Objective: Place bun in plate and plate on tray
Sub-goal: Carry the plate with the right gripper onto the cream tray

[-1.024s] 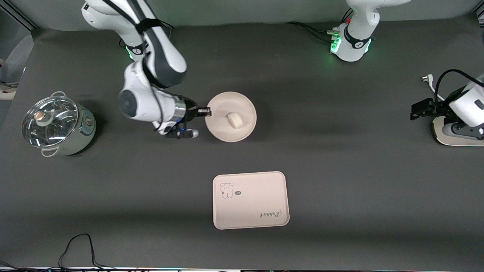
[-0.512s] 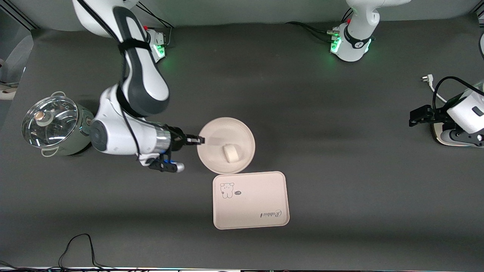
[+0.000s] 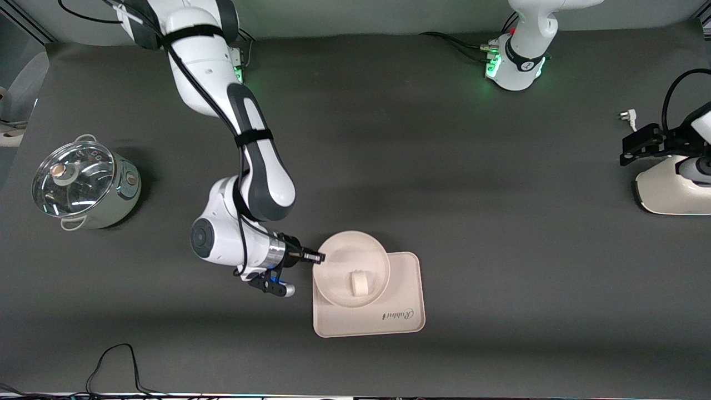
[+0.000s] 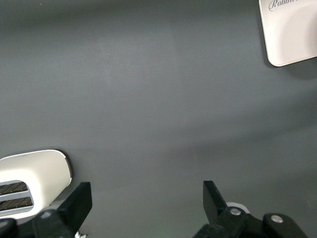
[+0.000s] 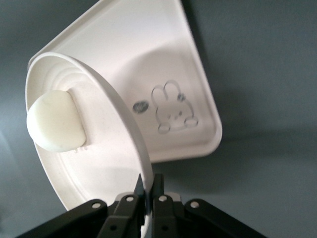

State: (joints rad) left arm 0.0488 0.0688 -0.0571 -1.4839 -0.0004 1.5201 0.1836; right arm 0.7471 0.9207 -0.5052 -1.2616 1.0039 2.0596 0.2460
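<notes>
Front view shows the last step in hand: the bun (image 3: 360, 283) already lies in the plate (image 3: 351, 269), and the right tool (image 3: 319, 257) carries that plate over the tray (image 3: 402, 289), at the tray's end toward the right arm. The plate looks tilted and, as I judge, not yet set flat. In the right wrist view the right tool (image 5: 149, 187) is pinched almost closed on the plate's rim (image 5: 130, 130), one finger on each face of it, with the bun (image 5: 54, 120) resting inside against the wall and the tray's rabbit drawing (image 5: 173, 106) below. The next move likely calls for lowering the plate level onto the tray, then letting go. The left tool (image 4: 143, 198) waits spread wide, empty, above the bare bench (image 4: 148, 89) at the left arm's end.
</notes>
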